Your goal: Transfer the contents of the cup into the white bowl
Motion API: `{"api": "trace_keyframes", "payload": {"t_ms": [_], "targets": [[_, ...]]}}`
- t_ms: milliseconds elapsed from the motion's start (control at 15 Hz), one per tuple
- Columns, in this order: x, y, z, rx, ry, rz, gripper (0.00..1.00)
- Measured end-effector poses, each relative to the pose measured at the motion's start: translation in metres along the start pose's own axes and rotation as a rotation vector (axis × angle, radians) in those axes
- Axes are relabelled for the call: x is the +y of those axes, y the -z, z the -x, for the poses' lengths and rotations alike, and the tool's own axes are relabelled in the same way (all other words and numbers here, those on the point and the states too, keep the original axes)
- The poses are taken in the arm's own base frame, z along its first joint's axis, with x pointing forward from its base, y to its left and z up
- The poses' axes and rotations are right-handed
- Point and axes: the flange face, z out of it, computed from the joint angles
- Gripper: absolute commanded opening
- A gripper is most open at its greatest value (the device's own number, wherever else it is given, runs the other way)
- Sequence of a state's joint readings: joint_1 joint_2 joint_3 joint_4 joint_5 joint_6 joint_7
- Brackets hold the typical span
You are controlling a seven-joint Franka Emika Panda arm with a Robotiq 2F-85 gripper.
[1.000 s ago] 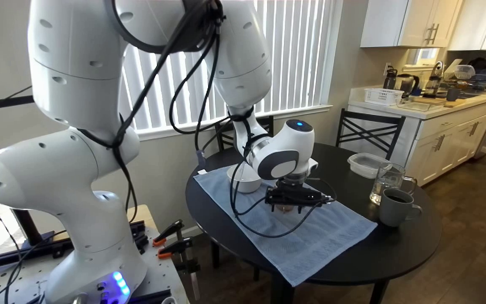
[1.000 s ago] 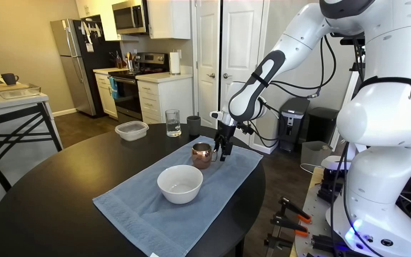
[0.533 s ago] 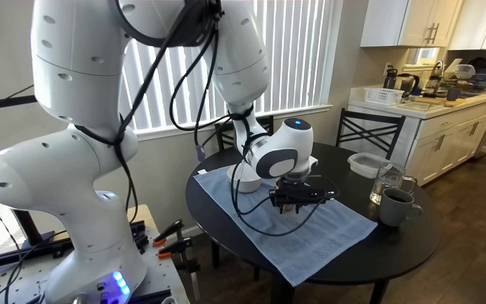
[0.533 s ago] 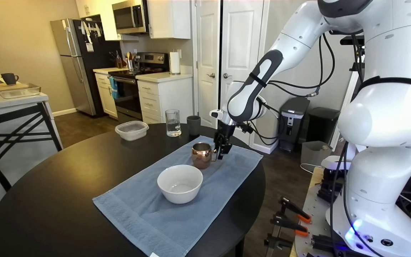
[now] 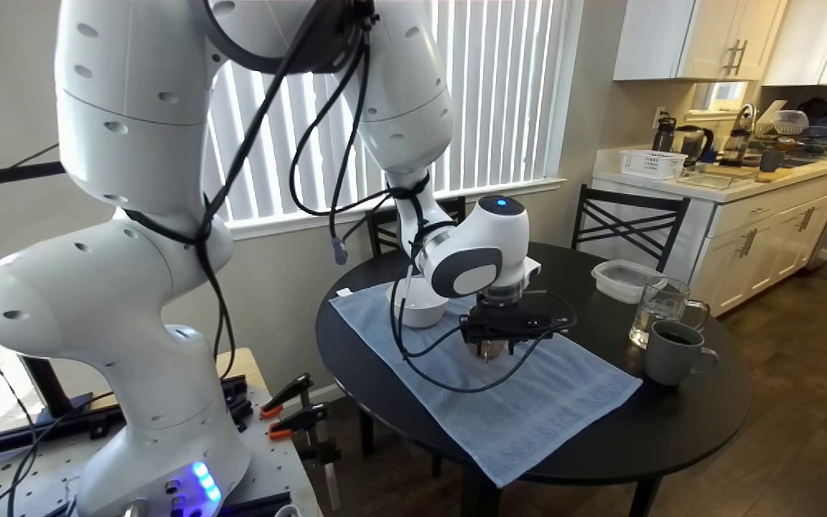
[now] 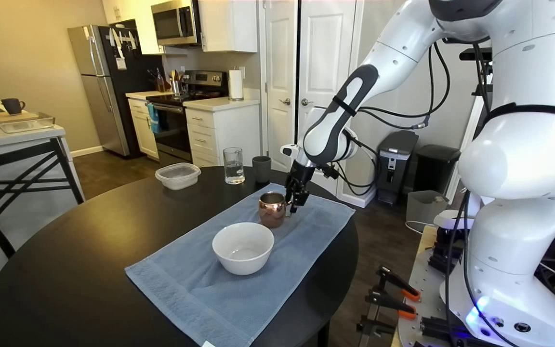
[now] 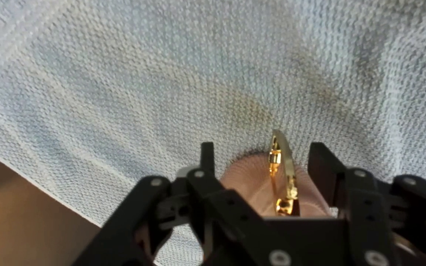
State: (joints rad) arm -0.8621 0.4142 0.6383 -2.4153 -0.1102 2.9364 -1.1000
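The cup, a shiny copper mug [image 6: 271,212], stands upright on a blue towel, its handle turned toward my gripper [image 6: 295,197]. What it contains cannot be made out. In the wrist view its golden handle [image 7: 290,168] rises between my open gripper [image 7: 261,157], with a gap on either side, wider on the left; the cup's body [image 7: 248,177] lies behind it. My gripper [image 5: 495,349] hides most of the cup in an exterior view. Beside the cup sits the white bowl [image 6: 244,264] [image 5: 424,314], which looks empty; it also shows behind the arm.
The blue towel [image 6: 200,289] covers part of the round black table [image 6: 89,260]. A grey mug [image 5: 674,353] with dark liquid, a glass of water [image 5: 654,312] and a clear plastic container [image 5: 622,283] stand beyond the towel. Loose cables [image 5: 403,323] hang around the wrist.
My gripper has moved closer to the cup, so its fingers now stand around the handle. The jaws have narrowed from wider open. Cup and bowl have stayed in place.
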Motion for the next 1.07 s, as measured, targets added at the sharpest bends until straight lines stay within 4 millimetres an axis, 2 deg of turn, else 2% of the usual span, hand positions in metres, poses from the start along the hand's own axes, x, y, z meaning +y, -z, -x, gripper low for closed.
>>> {"api": "trace_keyframes", "payload": {"t_ms": [67, 133, 200, 267, 867, 1067], "targets": [[-0.0003, -0.0004, -0.0004, 0.000, -0.002, 0.000, 1.00], [-0.0007, -0.0007, -0.0006, 0.001, -0.004, 0.000, 0.60], [-0.0010, -0.0009, -0.0007, 0.002, -0.007, 0.000, 0.64], [-0.0013, -0.0011, -0.0008, 0.003, -0.009, -0.001, 0.63], [-0.0027, -0.0021, -0.0012, 0.005, -0.013, -0.006, 0.05], [-0.0043, -0.0029, -0.0012, 0.005, -0.012, -0.008, 0.00]]}}
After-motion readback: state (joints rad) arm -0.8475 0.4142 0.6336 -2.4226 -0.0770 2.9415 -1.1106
